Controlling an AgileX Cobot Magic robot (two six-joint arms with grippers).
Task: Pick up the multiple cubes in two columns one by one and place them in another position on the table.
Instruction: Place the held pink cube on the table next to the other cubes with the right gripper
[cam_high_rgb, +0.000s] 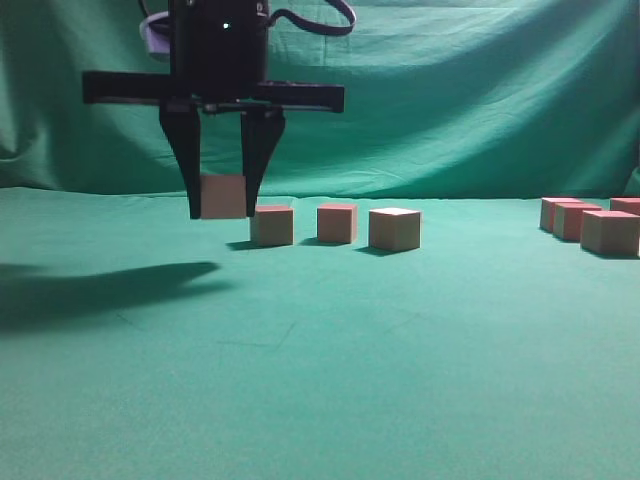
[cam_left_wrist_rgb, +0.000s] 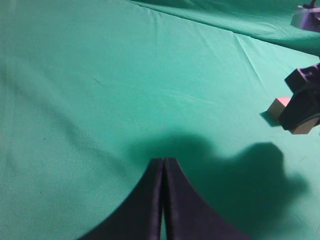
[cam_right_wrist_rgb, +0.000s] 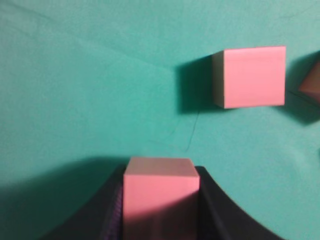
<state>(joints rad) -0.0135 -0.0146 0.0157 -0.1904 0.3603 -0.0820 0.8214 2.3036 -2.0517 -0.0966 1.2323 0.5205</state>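
My right gripper (cam_high_rgb: 222, 212) hangs at the left of the exterior view, shut on one cube (cam_high_rgb: 223, 196), which sits a little above the green table (cam_high_rgb: 320, 380). In the right wrist view that pink cube (cam_right_wrist_rgb: 160, 192) fills the gap between the black fingers. Three cubes (cam_high_rgb: 271, 225) (cam_high_rgb: 337, 223) (cam_high_rgb: 394, 229) stand in a row just right of it. Several more cubes (cam_high_rgb: 609, 232) are grouped at the far right. The left gripper (cam_left_wrist_rgb: 163, 161) is shut with nothing in it, over bare cloth.
A cube (cam_right_wrist_rgb: 252, 77) rests on the cloth ahead and to the right of the held one, and another (cam_right_wrist_rgb: 311, 84) shows at the frame edge. The left wrist view catches the right gripper (cam_left_wrist_rgb: 305, 107) at its right edge. Draped green backdrop (cam_high_rgb: 450, 100) rises behind the table.
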